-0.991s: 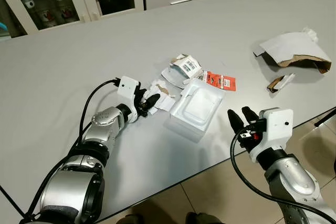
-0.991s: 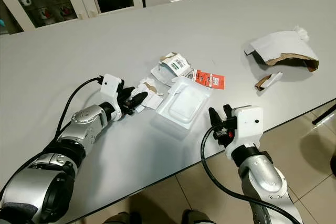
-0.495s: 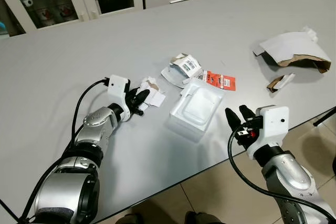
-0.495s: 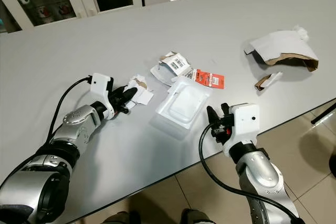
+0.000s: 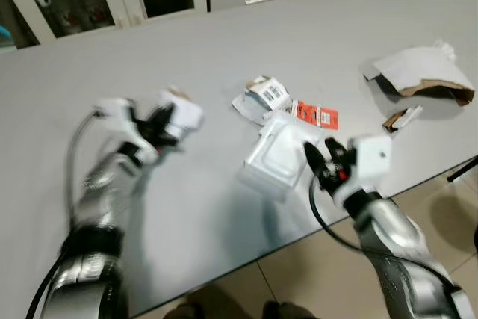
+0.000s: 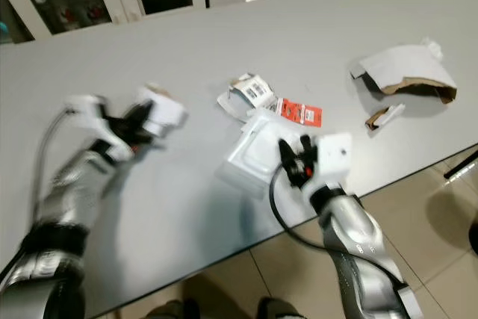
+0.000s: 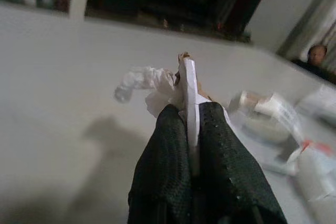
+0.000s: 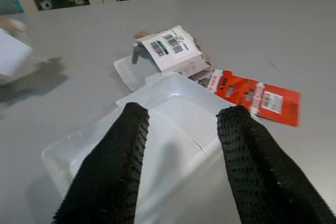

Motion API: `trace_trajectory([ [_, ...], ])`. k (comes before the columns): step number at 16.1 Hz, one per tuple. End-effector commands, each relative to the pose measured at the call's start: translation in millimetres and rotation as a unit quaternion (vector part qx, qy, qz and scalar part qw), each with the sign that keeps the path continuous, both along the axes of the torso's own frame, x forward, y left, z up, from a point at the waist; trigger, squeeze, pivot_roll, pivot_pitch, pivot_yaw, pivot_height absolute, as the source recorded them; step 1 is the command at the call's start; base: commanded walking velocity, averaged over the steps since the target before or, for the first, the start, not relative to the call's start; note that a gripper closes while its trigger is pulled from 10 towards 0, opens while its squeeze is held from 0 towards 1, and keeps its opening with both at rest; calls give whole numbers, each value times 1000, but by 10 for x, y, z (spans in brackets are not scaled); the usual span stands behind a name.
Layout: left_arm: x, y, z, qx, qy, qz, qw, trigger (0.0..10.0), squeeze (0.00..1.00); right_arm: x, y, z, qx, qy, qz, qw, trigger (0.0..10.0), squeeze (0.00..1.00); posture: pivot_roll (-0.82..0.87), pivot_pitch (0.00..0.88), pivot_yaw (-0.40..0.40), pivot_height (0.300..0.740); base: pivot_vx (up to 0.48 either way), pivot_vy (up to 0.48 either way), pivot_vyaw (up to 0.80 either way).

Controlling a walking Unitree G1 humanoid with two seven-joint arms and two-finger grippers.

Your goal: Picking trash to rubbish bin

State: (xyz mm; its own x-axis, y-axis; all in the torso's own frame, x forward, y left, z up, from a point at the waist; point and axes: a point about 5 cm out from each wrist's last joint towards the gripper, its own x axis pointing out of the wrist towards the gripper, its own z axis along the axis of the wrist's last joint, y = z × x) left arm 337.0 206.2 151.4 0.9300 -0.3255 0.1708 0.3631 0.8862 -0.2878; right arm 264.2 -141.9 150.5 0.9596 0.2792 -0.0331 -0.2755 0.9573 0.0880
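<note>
— How far along are you?

— Barely begun, I judge. The grey table is smooth and matte, and most of the trash lies on it. Largest is the torn white-and-brown paper bag near the far right edge, crumpled, with a small torn scrap beside it. In the middle sits a clear plastic tray, thin, glossy and rectangular with a raised rim. Just beyond it lie a white label with barcodes, folded over, and a flat orange card.

— And your hands?

— My left gripper is lifted above the table, fingers pressed together on a thin white card, edge-on in the wrist view, with a wad of crumpled white paper bunched behind it. That is one piece in hand. My right gripper hovers just over the tray, fingers spread wide at its right edge, touching nothing.

— Where is the bin?

— I see none from here, so nothing counts as binned. By my reckoning the wad needs carrying off, and the tray, label, card, bag and scrap all remain to be picked up.
</note>
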Motion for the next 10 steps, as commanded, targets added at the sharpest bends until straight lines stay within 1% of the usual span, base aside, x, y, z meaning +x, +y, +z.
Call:
trace_trajectory([
  [1,-75,-25,105,-15,-12,-2,1000,0,0,52,-10,-46,5,18,-8,1000,10000,1000,-105,114,0,740,0,0,0],
  [2,-162,-50,175,-24,-24,-4,999,0,0,119,-24,-89,-7,38,-27,999,10000,1000,-99,114,-3,740,0,0,0],
  [3,-207,-67,202,-24,-25,-6,999,0,0,156,-36,-122,-13,50,-38,998,10000,1000,-92,112,-8,740,0,0,0],
  [4,-270,-99,224,-18,-26,-12,999,0,0,213,-63,-191,-23,75,-60,995,10000,1000,-85,113,-11,740,0,0,0],
  [5,-304,-114,230,-15,-23,-13,1000,0,0,247,-81,-247,-27,95,-73,992,10000,1000,-77,113,-15,740,0,0,0],
  [6,-385,-130,247,-14,-14,-9,1000,0,0,301,-118,-336,-38,127,-99,986,10000,1000,-69,113,-18,740,0,0,0],
  [7,-417,-135,253,-14,-11,-10,1000,0,0,317,-129,-358,-44,137,-110,983,10000,1000,-64,113,-20,740,0,0,0],
  [8,-452,-141,267,-14,-7,-11,1000,0,0,325,-127,-382,-47,149,-111,981,10000,345,-62,112,-22,740,0,0,0],
  [9,-463,-143,272,-14,-6,-12,1000,0,0,326,-127,-397,-46,155,-112,981,10000,0,-59,111,-23,740,0,0,0],
  [10,-490,-142,282,-8,-1,-11,1000,0,0,325,-109,-480,-39,181,-103,977,10000,0,-55,110,-23,740,0,0,0],
])
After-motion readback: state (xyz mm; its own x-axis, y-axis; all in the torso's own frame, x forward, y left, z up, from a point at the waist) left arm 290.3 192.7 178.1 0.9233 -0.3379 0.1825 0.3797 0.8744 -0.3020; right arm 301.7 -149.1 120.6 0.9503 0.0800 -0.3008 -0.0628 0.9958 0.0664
